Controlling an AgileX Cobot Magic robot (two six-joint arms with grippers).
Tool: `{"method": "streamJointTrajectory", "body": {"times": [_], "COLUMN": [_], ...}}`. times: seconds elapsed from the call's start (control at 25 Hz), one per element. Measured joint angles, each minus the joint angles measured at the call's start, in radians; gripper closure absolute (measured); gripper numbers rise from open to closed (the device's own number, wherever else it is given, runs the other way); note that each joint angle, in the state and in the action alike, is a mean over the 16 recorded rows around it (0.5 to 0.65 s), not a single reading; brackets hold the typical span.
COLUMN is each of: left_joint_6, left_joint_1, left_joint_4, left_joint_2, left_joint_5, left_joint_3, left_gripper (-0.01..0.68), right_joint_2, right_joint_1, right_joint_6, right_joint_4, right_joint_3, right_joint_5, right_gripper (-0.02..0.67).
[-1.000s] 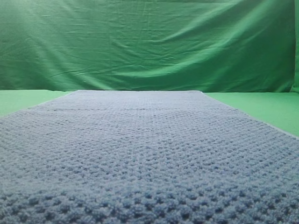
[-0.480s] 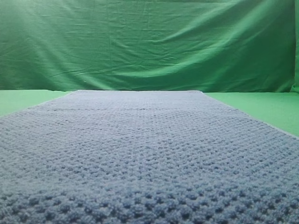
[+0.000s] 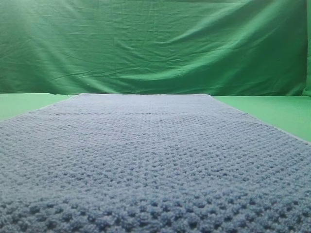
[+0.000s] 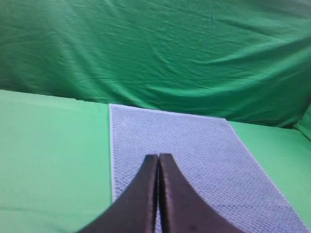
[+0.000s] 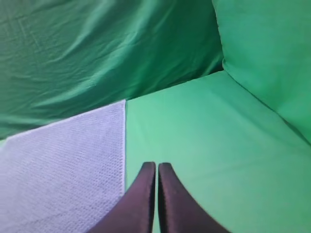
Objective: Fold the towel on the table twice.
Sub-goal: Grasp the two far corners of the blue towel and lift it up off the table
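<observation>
Here the towel is lying spread flat and unfolded on the green desk, its bumpy blue-grey weave filling most of the exterior high view and running back to a straight far edge just before the wrinkled green backdrop. Bare strips of desk are showing on either side of the cloth at the far corners.

In the left wrist view, the left pincer is hovering with its two black fingers pressed together, tip to tip, gripping nothing. The tips are showing against the near left part of the towel, close to its left long edge, but whether they are touching the cloth I cannot tell. The towel is stretching away from this camera as a long rectangle toward the backdrop, with open desk to its left.

In the right wrist view, the right pincer is likewise showing its fingers closed against each other and empty. It is sitting over bare desk, just beside the towel's right long edge, with the cloth lying to the left of the tips and the backdrop hanging beyond.
</observation>
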Motion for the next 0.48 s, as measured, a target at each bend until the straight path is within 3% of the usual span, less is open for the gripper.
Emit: {"method": "streamJointTrajectory", "body": {"times": [0.48], "left_joint_6": [-0.003], "left_joint_1": [0.000], "left_joint_4": [0.033], "left_joint_2": [0.296], "left_joint_5": [0.163], "left_joint_3": [-0.189], "left_gripper": [0.673], "right_joint_2": [0.260], "right_joint_1": [0.010], "right_joint_6": [-0.152], "right_joint_4": [0.023], "right_joint_3": [-0.208], "right_joint_5": [0.183], "right_gripper": [0.649]}}
